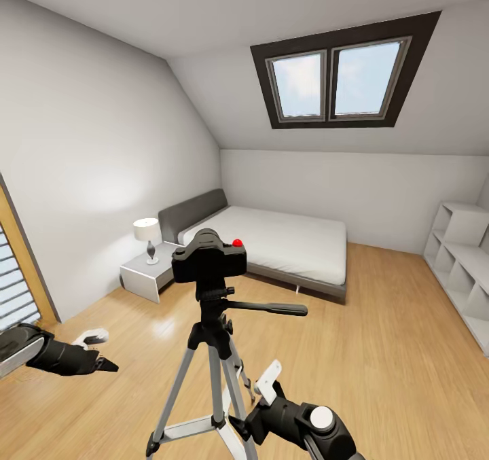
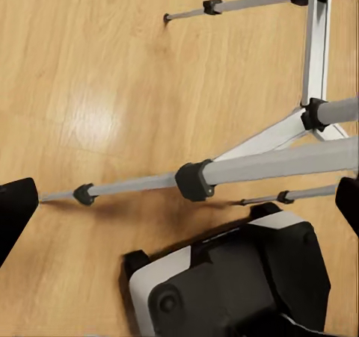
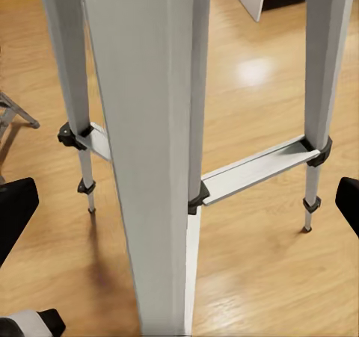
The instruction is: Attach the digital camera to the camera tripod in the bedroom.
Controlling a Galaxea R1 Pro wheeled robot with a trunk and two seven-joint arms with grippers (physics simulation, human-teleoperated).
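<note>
The digital camera [image 1: 208, 257] sits on top of the camera tripod [image 1: 216, 351], at the head, centre of your head view. Its red button faces up, toward its right end. The camera's long axis runs roughly left-right in that view; you can't tell from here which way the lens faces. The pan handle [image 1: 268, 307] sticks out to the right, close to level. The tripod stands upright, legs splayed on the wood floor [image 1: 380, 351].

Your left gripper [image 1: 100, 351] is low at the left, well apart from the tripod, fingers spread and holding nothing. Your right gripper [image 1: 261, 395] is just beside the tripod's legs, below the head; its fingers are parted and empty, with a leg [image 3: 153, 150] between them in the right wrist view.

There's open floor to the right and ahead. The bed [image 1: 285, 242] and nightstand [image 1: 146, 276] sit behind the tripod, shelves [image 1: 462, 263] on the far right, and the wall [image 1: 81, 140] and window frame [image 1: 20, 256] close on the left.
</note>
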